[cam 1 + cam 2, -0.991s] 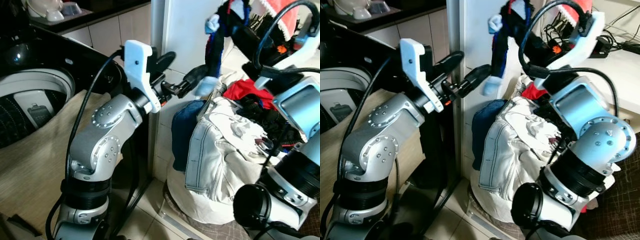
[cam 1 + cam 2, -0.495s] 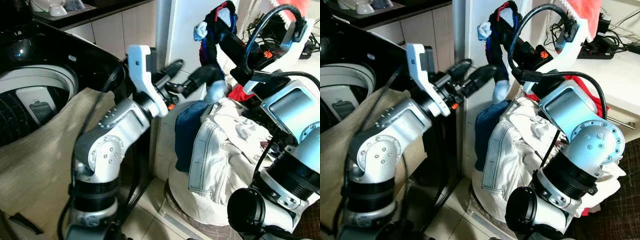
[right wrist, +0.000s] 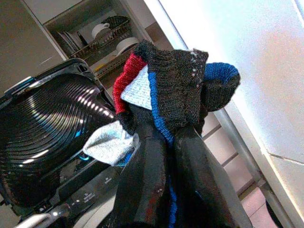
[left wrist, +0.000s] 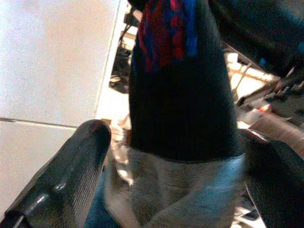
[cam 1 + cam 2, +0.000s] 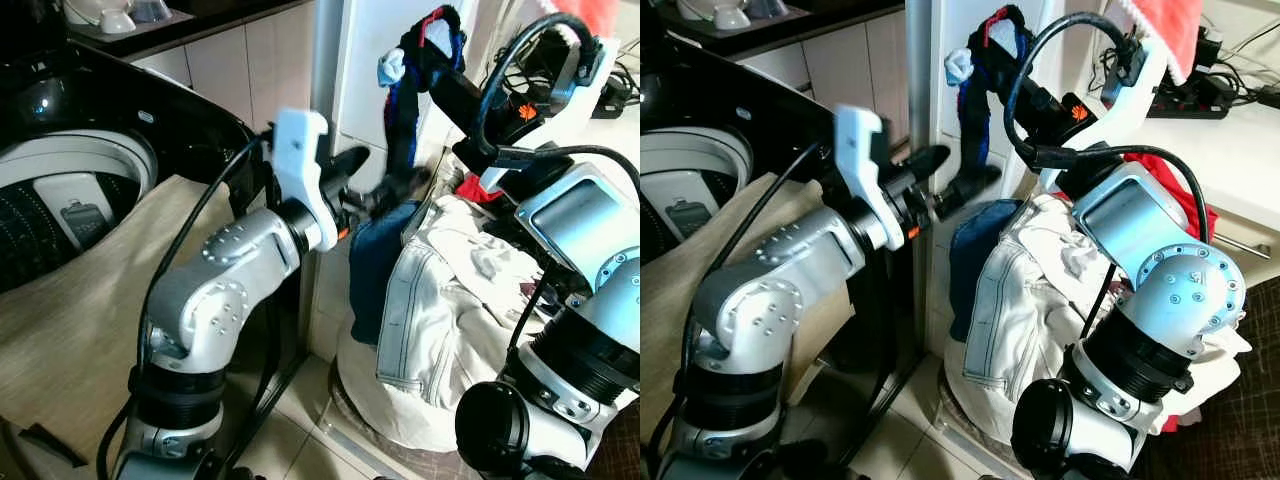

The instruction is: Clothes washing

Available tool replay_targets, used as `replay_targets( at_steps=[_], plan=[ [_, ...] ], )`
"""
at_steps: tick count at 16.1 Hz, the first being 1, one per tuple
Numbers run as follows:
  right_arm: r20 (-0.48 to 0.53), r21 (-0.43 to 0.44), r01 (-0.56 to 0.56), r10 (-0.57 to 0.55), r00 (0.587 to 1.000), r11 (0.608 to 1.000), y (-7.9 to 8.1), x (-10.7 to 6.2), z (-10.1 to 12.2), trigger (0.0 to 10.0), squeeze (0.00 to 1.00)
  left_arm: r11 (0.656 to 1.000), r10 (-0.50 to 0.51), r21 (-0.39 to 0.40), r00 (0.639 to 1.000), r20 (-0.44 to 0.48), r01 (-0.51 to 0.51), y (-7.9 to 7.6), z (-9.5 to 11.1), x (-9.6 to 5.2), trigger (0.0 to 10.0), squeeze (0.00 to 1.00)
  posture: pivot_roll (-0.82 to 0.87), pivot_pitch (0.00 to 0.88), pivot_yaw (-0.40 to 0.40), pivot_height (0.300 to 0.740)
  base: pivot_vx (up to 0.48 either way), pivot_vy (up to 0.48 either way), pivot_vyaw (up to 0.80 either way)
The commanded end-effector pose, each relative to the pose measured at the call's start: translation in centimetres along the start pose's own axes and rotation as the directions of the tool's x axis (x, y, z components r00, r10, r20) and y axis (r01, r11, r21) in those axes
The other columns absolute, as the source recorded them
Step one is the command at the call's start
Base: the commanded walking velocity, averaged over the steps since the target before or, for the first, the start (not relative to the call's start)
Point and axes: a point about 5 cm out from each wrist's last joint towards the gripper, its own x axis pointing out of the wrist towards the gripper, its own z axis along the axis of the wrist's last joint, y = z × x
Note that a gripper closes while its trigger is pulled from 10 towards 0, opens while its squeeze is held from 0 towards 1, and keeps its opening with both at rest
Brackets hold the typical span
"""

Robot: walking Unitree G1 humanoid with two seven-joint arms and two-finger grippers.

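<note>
Between the wide-apart fingers [image 4: 71, 175] of the left gripper [image 5: 385, 180] hangs a sock [image 5: 405, 95]. The right gripper [image 3: 173, 156] pinches its top, above the basket of clothes [image 5: 450, 300].

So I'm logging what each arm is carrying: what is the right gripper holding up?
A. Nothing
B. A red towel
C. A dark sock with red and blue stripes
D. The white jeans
C: the right gripper is shut on the dark sock, raised above the laundry pile.
</note>
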Motion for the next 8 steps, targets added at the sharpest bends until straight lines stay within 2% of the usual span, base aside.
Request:
replay_targets(
  at_steps=[1, 2, 3, 4, 8],
  plan=[
    [0.017, -0.011, -0.007, 0.007, 1.000, 1.000, 0.39, -0.26, 0.12, 0.0, 0.00, 1.000, 0.005, 0.020, 1.000, -0.006, -0.005, -0.14, -0.38, 0.23, 10.0, 0.00, -0.09, 0.000, -0.051, 0.740, 0.000, 0.000, 0.00],
    [0.019, -0.009, -0.009, 0.009, 1.000, 1.000, 0.48, -0.24, 0.11, 0.0, 0.00, 1.000, -0.003, 0.016, 1.000, -0.011, 0.003, -0.27, -0.50, 0.23, 7.9, 0.00, -0.09, 0.000, -0.049, 0.740, 0.000, 0.000, 0.00],
    [0.019, -0.008, -0.010, 0.010, 1.000, 1.000, 0.55, -0.21, 0.09, 0.0, 0.00, 1.000, -0.001, 0.007, 1.000, -0.015, 0.001, -0.31, -0.58, 0.21, 3.6, 0.00, -0.09, 0.000, -0.049, 0.740, 0.000, 0.000, 0.00],
    [0.020, -0.007, -0.010, 0.010, 1.000, 1.000, 0.63, -0.18, 0.06, 0.0, 0.00, 1.000, 0.000, 0.009, 1.000, -0.031, 0.000, -0.35, -0.72, 0.18, 0.0, 0.00, -0.09, 0.000, -0.048, 0.740, 0.000, 0.000, 0.00],
    [-0.004, -0.023, -0.002, 0.002, 1.000, 1.000, 0.61, -0.25, -0.39, 0.0, 0.00, 0.994, 0.106, -0.030, 0.994, -0.010, -0.106, 0.53, -0.51, 0.34, 0.0, 0.00, -0.09, 0.000, -0.049, 0.740, 0.000, 0.000, 0.00]
  ],
)
